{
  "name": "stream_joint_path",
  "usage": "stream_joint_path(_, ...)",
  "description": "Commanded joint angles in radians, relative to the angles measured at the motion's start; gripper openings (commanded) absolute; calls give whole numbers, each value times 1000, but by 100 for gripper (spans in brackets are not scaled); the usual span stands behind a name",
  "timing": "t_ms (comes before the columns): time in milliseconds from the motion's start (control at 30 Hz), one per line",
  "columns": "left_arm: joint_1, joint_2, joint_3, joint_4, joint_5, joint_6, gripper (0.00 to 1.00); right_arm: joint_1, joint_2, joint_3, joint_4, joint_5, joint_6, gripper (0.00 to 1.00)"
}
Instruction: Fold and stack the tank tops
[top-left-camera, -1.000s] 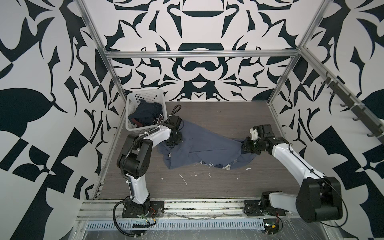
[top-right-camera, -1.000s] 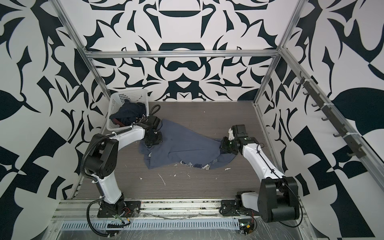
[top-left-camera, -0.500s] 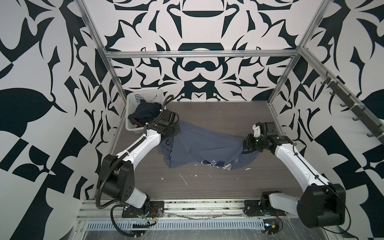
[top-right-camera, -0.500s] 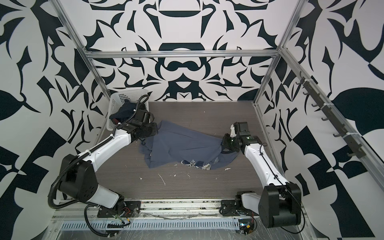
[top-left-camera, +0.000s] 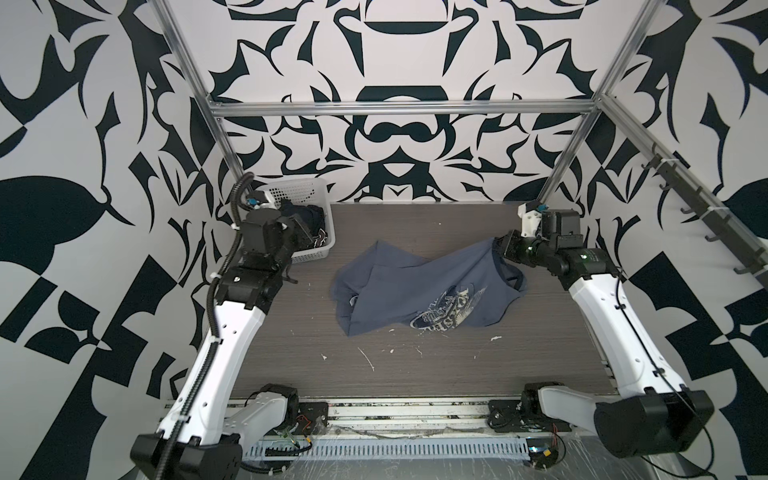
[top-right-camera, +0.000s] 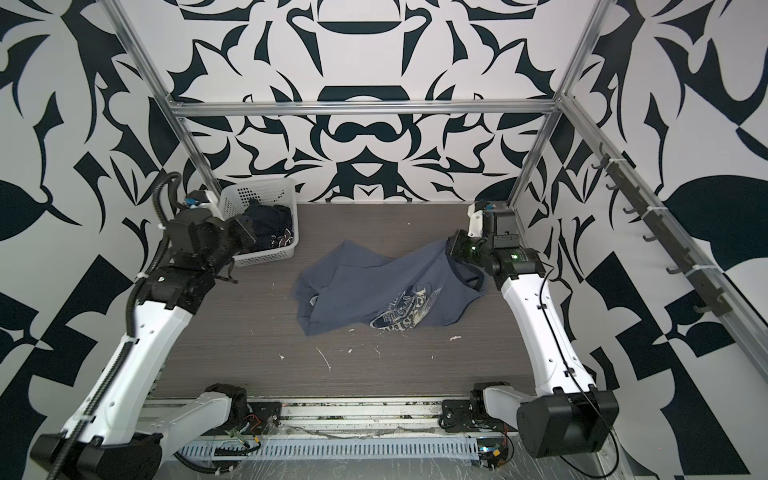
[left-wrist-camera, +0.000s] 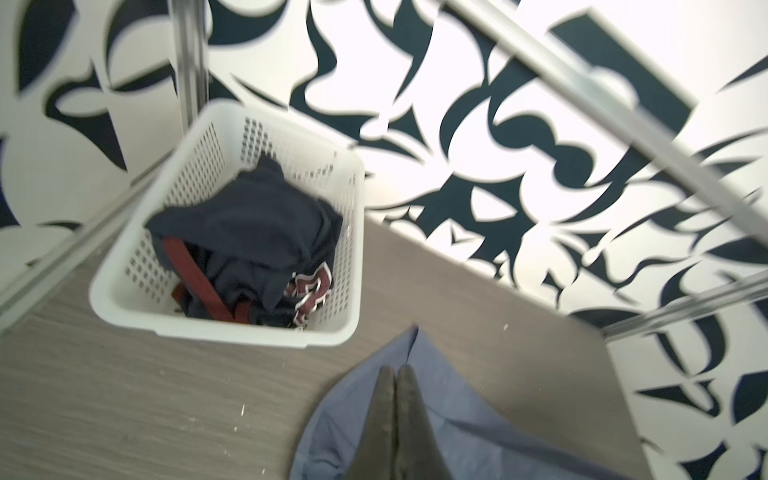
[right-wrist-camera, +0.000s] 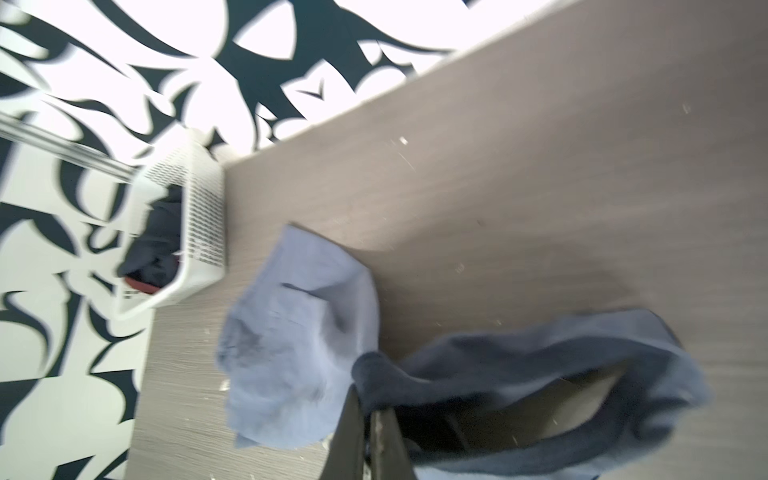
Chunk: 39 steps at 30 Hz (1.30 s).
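The slate-blue tank top (top-left-camera: 415, 286) (top-right-camera: 374, 282) lies crumpled mid-table with its dark print facing up. My right gripper (top-left-camera: 498, 245) (top-right-camera: 451, 246) (right-wrist-camera: 365, 399) is shut on its dark-trimmed edge at the back right and holds that edge lifted off the table. The navy, red-trimmed tank top (top-left-camera: 307, 216) (top-right-camera: 268, 224) (left-wrist-camera: 249, 232) sits bunched in the white basket (top-left-camera: 299, 191) (top-right-camera: 257, 193) (left-wrist-camera: 232, 328). My left gripper (top-left-camera: 309, 237) (top-right-camera: 247, 232) (left-wrist-camera: 397, 370) is shut and empty. It hangs high beside the basket, and the left wrist view shows the slate-blue top (left-wrist-camera: 478, 436) far beneath it.
The basket stands in the back left corner against the patterned wall. Metal frame posts (top-left-camera: 232, 158) (top-left-camera: 561, 166) rise at both back corners. White flecks (top-left-camera: 368, 357) dot the front of the table. A hook rail (top-left-camera: 706, 216) runs along the right wall.
My left arm has lifted off the slate-blue top's left edge and drawn back up beside the basket. My right gripper has pulled its edge up and toward the back right, and the print now shows.
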Motion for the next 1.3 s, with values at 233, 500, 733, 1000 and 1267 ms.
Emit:
stream_joint_path(233, -187, 516, 47, -160, 290, 26, 37, 1, -15, -220, 42, 16, 13, 0)
stream_joint_path(500, -209, 814, 184, -182, 303, 71, 43, 1, -16, -352, 84, 38, 17, 0)
stream_joint_path(733, -226, 928, 249, -167, 325, 99, 46, 1, -10, -375, 101, 30, 16, 0)
stream_joint_path(1000, -243, 1015, 313, -178, 345, 112, 48, 1, -16, -383, 97, 33, 11, 0)
stream_joint_path(1267, -258, 1043, 326, -186, 353, 115, 41, 1, -22, -383, 93, 37, 11, 0)
